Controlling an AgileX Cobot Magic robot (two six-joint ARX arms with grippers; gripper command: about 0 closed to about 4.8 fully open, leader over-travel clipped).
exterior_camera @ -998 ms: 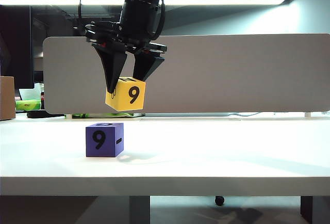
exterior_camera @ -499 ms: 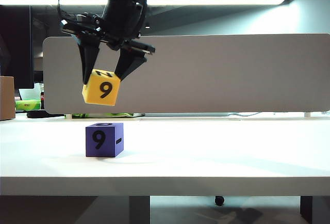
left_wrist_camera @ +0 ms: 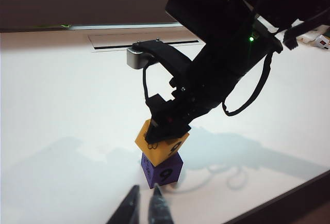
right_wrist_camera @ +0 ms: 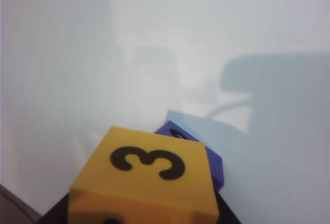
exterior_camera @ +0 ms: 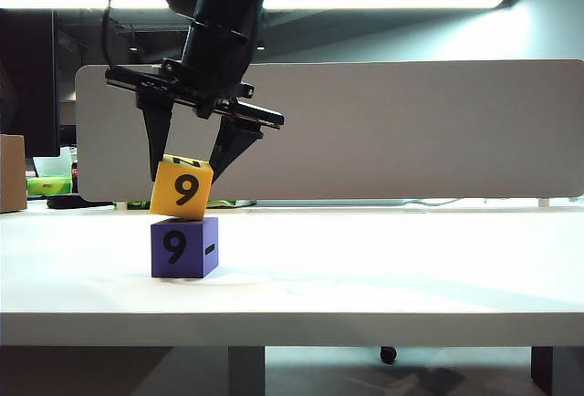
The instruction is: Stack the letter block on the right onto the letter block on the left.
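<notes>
White table [exterior_camera: 383,268] before a grey partition panel [exterior_camera: 411,127], ceiling strip light [exterior_camera: 383,2] above. Left of centre, the right gripper [exterior_camera: 187,154] pinches the tilted yellow block [exterior_camera: 181,187], resting on the purple block [exterior_camera: 184,247]. Right wrist view alone shows the yellow block's "3" face [right_wrist_camera: 147,163]. Left wrist view shows the left gripper [left_wrist_camera: 143,208], jaws nearly together, empty.

Table: white top [exterior_camera: 383,268], wide, filling the lower half of the exterior view.
Partition: pale grey panel [exterior_camera: 411,131] standing behind the table, with rounded corners.
Light: long ceiling tube [exterior_camera: 383,2] across the top.
Left edge: brown box [exterior_camera: 11,172], dark monitor [exterior_camera: 27,77] above it.
Wall: grey-blue, upper right.
</notes>
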